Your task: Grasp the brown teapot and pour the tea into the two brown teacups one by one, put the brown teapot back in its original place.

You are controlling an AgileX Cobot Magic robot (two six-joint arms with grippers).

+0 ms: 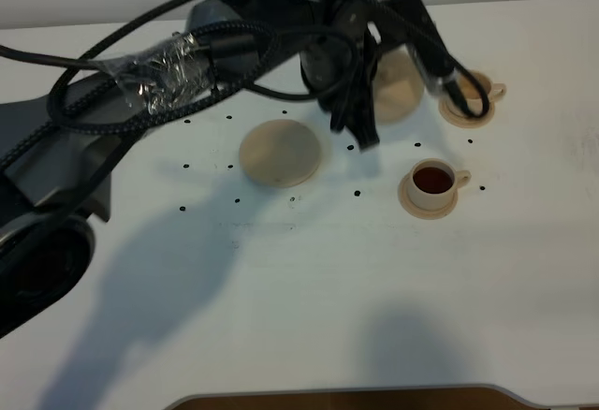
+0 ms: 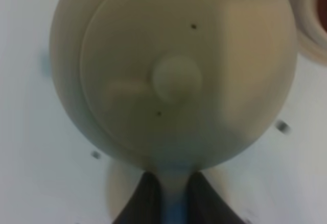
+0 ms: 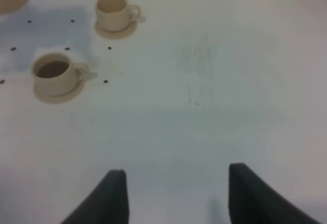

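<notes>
The plain white table (image 1: 309,279), dotted with small black marks, fills the high view. The left gripper (image 2: 172,179) has its jaws clamped on the loop handle of the round tan clay teapot (image 1: 399,92). The teapot appears lifted clear of the table, at about 2 o'clock from the flat round tan saucer (image 1: 280,153) that is its place. That saucer lies bare.

The nearer small tan teacup (image 1: 433,182), on its own saucer at 3 o'clock from the wide one, holds dark tea, so the first pour looks done. The farther tan teacup (image 3: 113,10) sits at 3 o'clock from the teapot, close beside it. It looks pale inside in the right wrist view, so I judge the second pour unfinished. Setting the teapot back is also left to do. The right gripper (image 3: 176,193) hovers over bare table, jaws apart and holding nothing.
</notes>
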